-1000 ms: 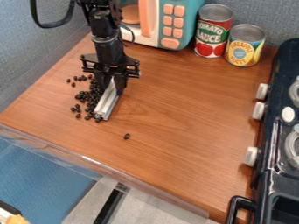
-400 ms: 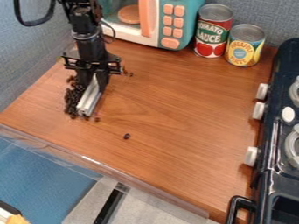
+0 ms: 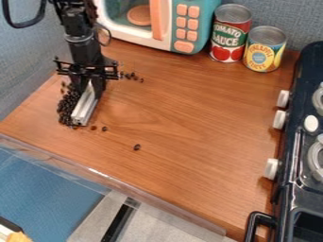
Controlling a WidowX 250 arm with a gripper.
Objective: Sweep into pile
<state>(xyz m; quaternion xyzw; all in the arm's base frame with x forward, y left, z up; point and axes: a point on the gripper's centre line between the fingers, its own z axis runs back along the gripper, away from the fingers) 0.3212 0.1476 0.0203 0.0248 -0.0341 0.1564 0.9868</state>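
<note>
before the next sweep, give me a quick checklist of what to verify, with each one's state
1. Metal bar gripped by the gripper: ok.
2. Main heap of dark beans gathered along the bar's image-left side: ok.
3. All beans in the heap: not ok; a lone bean lies apart, two near the bar's lower end, and several right of the gripper.
4. Bar's underside flush with the wooden counter: cannot tell.
5. Red-labelled can and yellow-labelled can away from the bar: ok, both stand by the toy microwave.
</note>
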